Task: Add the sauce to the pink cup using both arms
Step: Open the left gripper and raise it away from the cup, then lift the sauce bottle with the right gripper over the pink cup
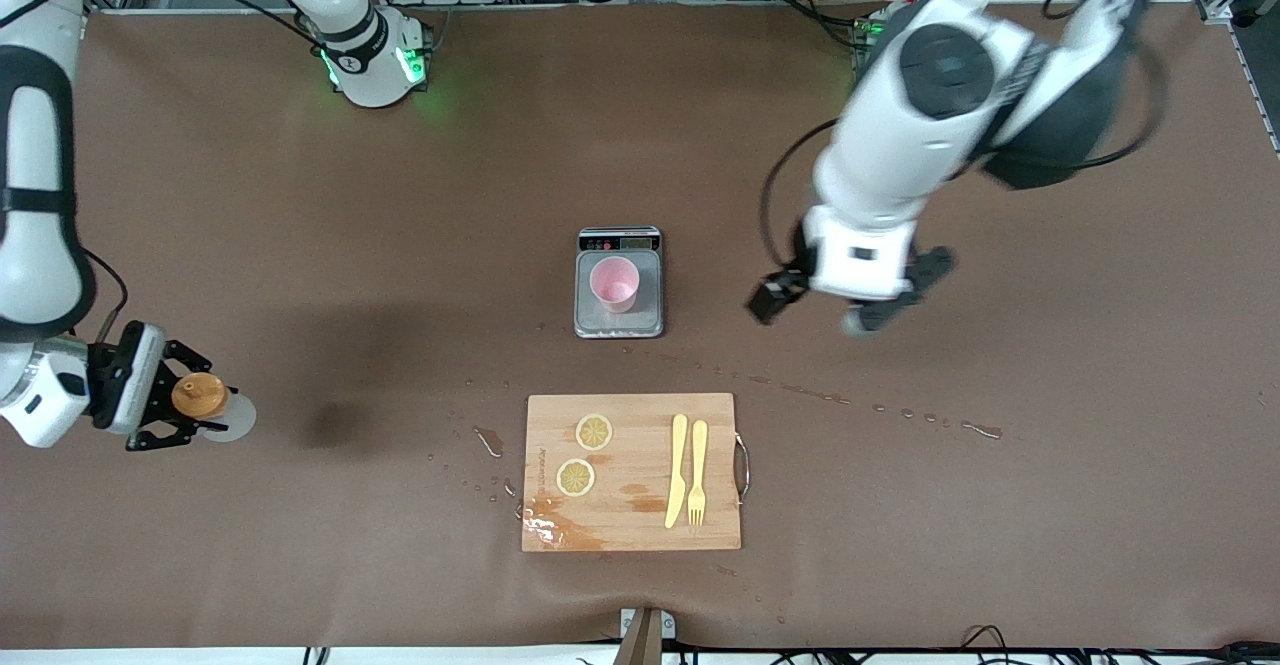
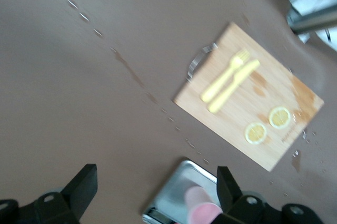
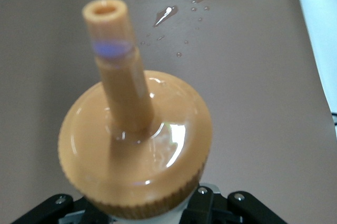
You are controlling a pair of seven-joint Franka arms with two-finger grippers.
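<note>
The pink cup [image 1: 614, 283] stands upright on the grey scale [image 1: 646, 323] at the table's middle. My right gripper [image 1: 198, 401] is shut on the sauce bottle [image 1: 200, 395] near the right arm's end of the table. In the right wrist view the bottle's orange nozzle cap [image 3: 134, 150] takes up the left and middle of the frame and hides most of the black fingers [image 3: 239, 204]. My left gripper [image 1: 895, 295] is open and empty, in the air over bare table beside the scale, toward the left arm's end. In the left wrist view the cup [image 2: 202, 211] and the scale [image 2: 176, 195] show between its spread fingers [image 2: 84, 184].
A wooden cutting board [image 1: 632, 472] with two lemon slices [image 1: 594, 432], a yellow knife and a yellow fork [image 1: 697, 458] lies nearer the front camera than the scale. Liquid drops trail over the mat [image 1: 880, 408] from the scale toward the left arm's end, and lie by the board.
</note>
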